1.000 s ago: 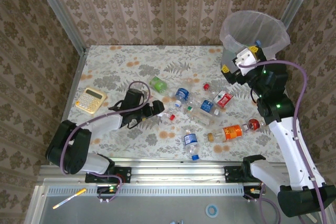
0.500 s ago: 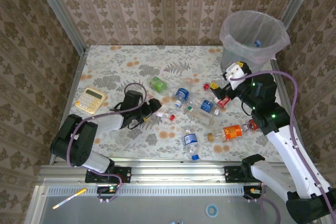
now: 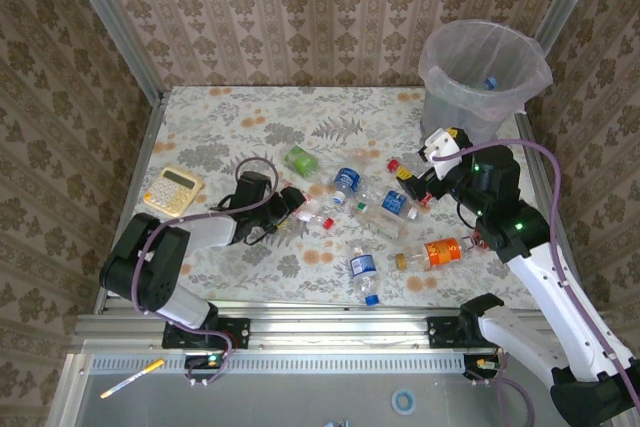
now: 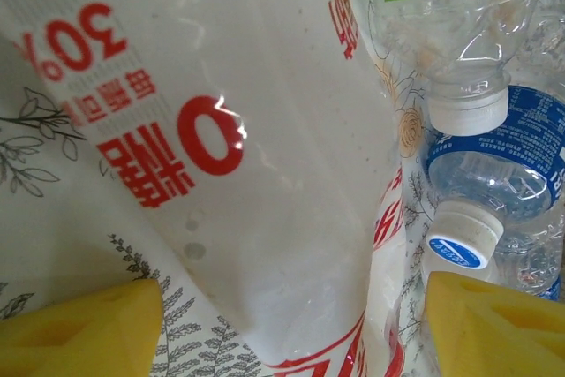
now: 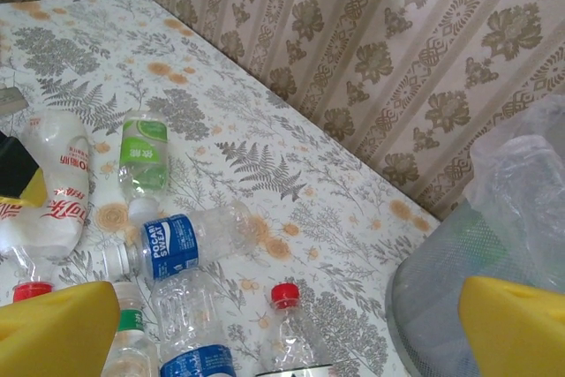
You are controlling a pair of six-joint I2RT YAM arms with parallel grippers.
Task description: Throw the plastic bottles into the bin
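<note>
Several plastic bottles lie in the middle of the table. A white bottle with red lettering (image 4: 247,174) lies between the yellow fingers (image 4: 79,328) of my left gripper (image 4: 296,324), with a gap on each side. In the top view that gripper (image 3: 293,204) sits low beside this red-capped bottle (image 3: 318,217). My right gripper (image 3: 420,179) hangs open over a red-capped clear bottle (image 5: 291,342), nothing between its fingers (image 5: 57,328). The grey bin (image 3: 485,72) with its plastic liner stands at the far right corner, its wall (image 5: 459,306) close by in the right wrist view.
A yellow calculator (image 3: 172,190) lies at the left. Other bottles: green-labelled (image 3: 300,160), blue-labelled (image 3: 346,183), orange (image 3: 440,252), and one near the front edge (image 3: 365,269). A Pocari Sweat bottle (image 5: 177,245) lies left of the right gripper. Wallpapered walls close in the table.
My right arm has come down a little but is well above the bottles, still open. The left gripper's jaws have narrowed around the white bottle.
</note>
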